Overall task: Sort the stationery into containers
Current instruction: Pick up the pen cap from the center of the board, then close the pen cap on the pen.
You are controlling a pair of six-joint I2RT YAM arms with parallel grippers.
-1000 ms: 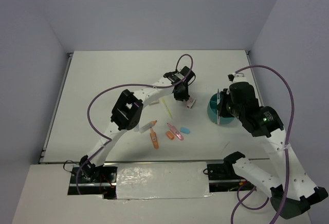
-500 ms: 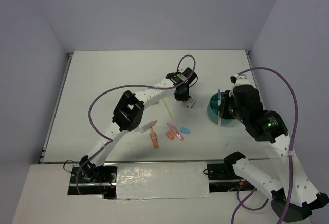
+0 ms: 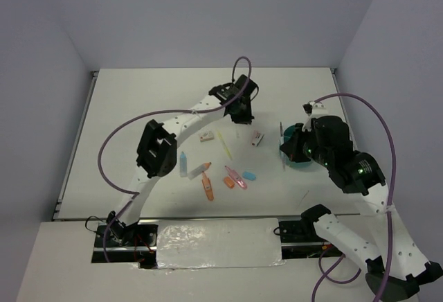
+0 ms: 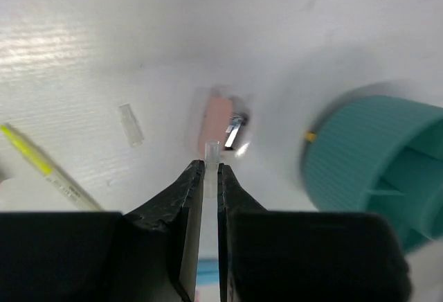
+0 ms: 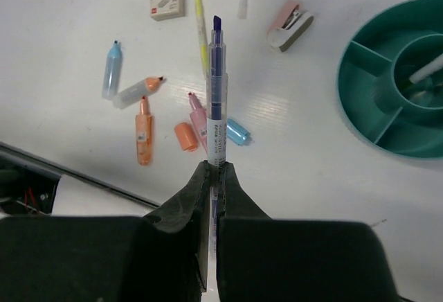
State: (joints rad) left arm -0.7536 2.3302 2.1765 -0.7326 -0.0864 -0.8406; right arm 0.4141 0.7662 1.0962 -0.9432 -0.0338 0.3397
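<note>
My right gripper [image 5: 214, 169] clamps the blue pen [image 5: 217, 87], tip poking well past it. My left gripper [image 4: 210, 168] pinches a clear cap [image 4: 212, 151]. The teal cup [image 5: 367, 80] sits near the table [image 3: 138, 108]'s right edge.

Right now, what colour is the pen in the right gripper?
The pen is clear, blue-tipped; right wrist view.

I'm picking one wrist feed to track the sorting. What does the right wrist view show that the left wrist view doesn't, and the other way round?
Right wrist only: the right gripper shut on a blue pen, the eraser, blue tube, orange highlighters, and a white pen inside the cup. Left wrist only: the left gripper shut on a thin clear piece. Both: the cup, pink stapler, yellow pen and loose clear cap.
</note>
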